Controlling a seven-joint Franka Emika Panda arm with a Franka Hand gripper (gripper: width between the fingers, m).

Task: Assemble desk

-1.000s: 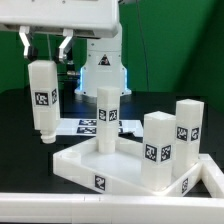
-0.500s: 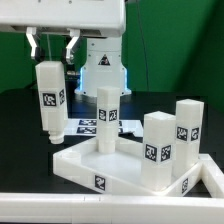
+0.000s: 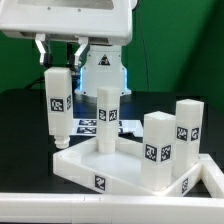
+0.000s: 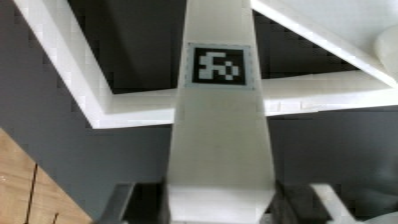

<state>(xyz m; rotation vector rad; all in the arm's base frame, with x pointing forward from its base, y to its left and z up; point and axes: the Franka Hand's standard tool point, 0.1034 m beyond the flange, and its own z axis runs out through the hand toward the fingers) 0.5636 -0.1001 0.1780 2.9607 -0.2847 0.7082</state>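
My gripper (image 3: 62, 52) is shut on the upper end of a white square leg (image 3: 58, 100) with a black-and-white tag. The leg hangs upright, its narrow lower tip just above the corner of the desk top (image 3: 84, 167) on the exterior view's left. The top is a white rimmed tray. One leg (image 3: 108, 115) stands upright in its far part, and two more legs (image 3: 158, 150) (image 3: 188, 125) stand at its end on the exterior view's right. In the wrist view the held leg (image 4: 217, 120) runs out from the gripper (image 4: 222, 205) over the white rail (image 4: 107, 105).
The marker board (image 3: 86, 127) lies flat on the black table behind the desk top. The robot's base (image 3: 105, 65) stands at the back. A white rail (image 3: 50, 205) crosses the foreground. A wooden strip (image 4: 18, 190) shows beside the table in the wrist view.
The gripper has carried the leg toward the exterior view's right and a little lower, from beside the desk top to above its corner. The other parts have not moved.
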